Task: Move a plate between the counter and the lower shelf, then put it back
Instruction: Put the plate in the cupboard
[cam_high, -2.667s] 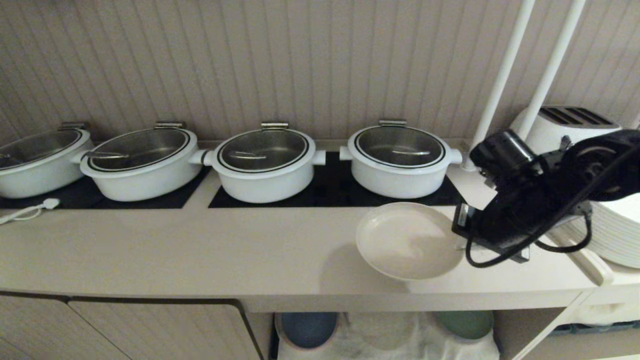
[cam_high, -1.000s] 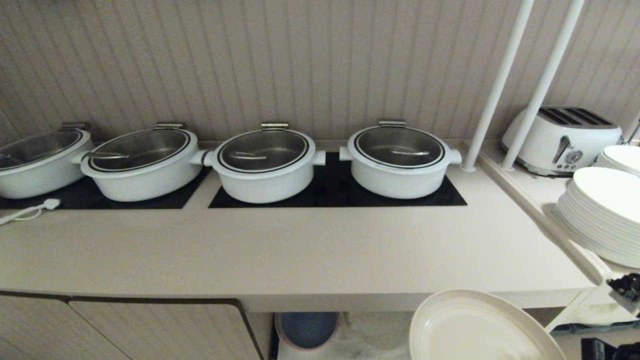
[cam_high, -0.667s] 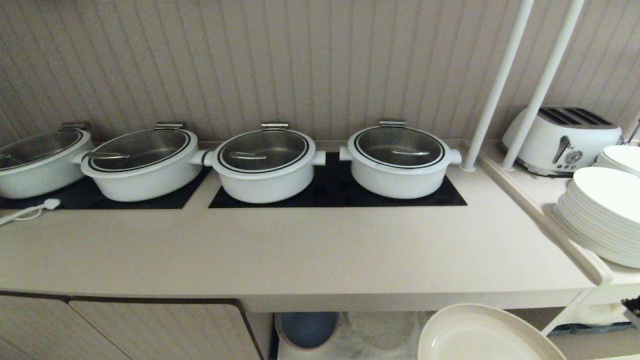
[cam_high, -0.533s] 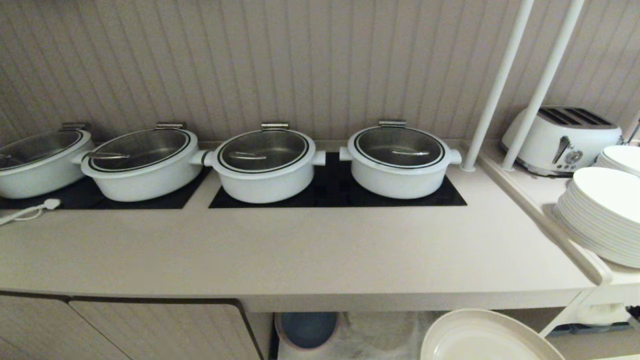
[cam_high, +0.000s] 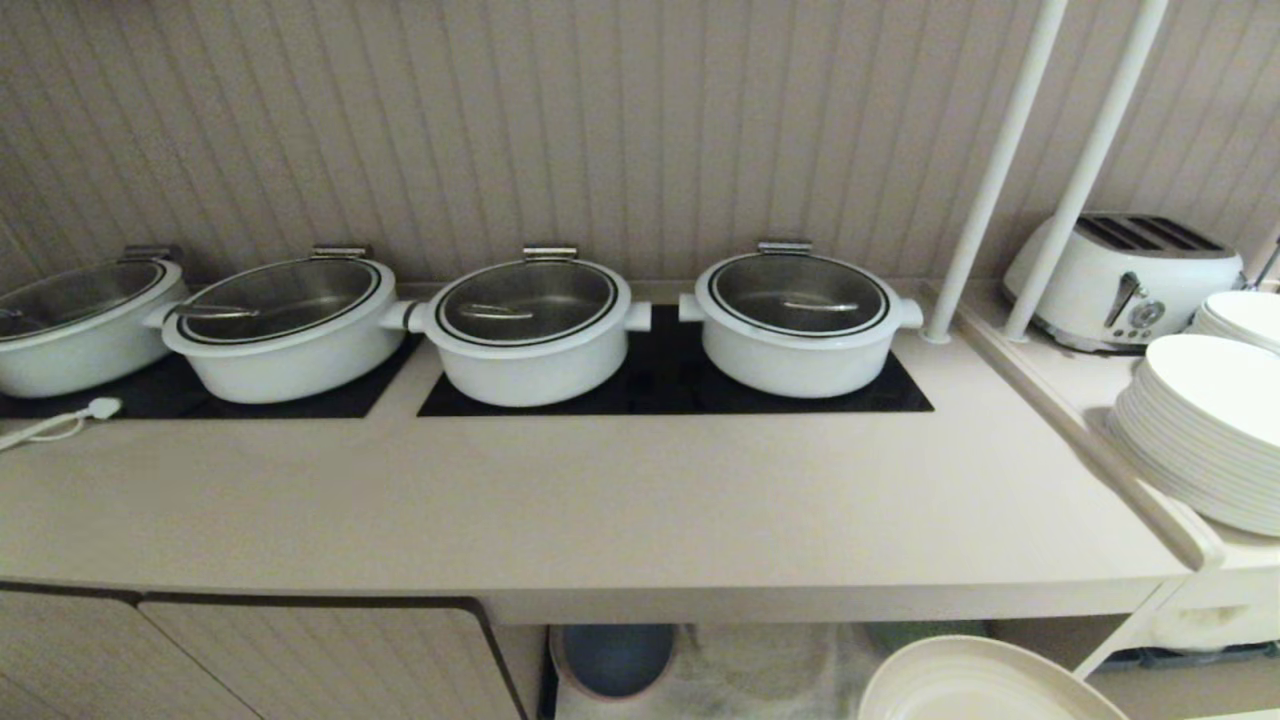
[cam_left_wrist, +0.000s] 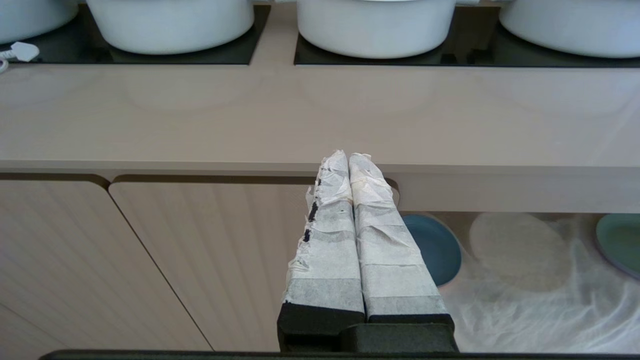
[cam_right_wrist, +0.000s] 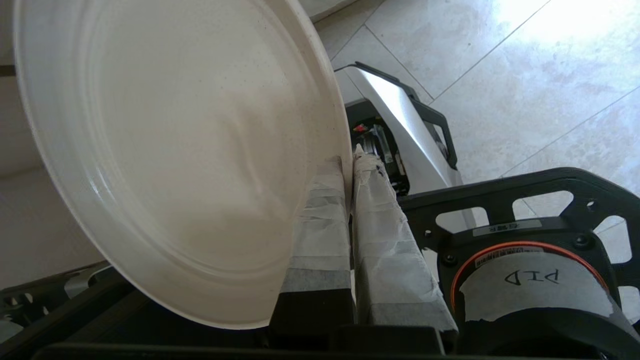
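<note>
Gripping the plate (cam_right_wrist: 165, 150) by its rim, the right claw (cam_right_wrist: 350, 165) carries it below the worktop (cam_high: 600, 500) edge, in front of the shelf (cam_high: 760, 670). Left claw (cam_left_wrist: 350, 165) clenched, empty, parked. Judged: plate off worktop; shelving and return remain.

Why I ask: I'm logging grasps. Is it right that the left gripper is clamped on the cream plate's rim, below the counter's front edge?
No, the right gripper clamps the plate, as the right wrist view shows. The left gripper is shut and empty.
</note>
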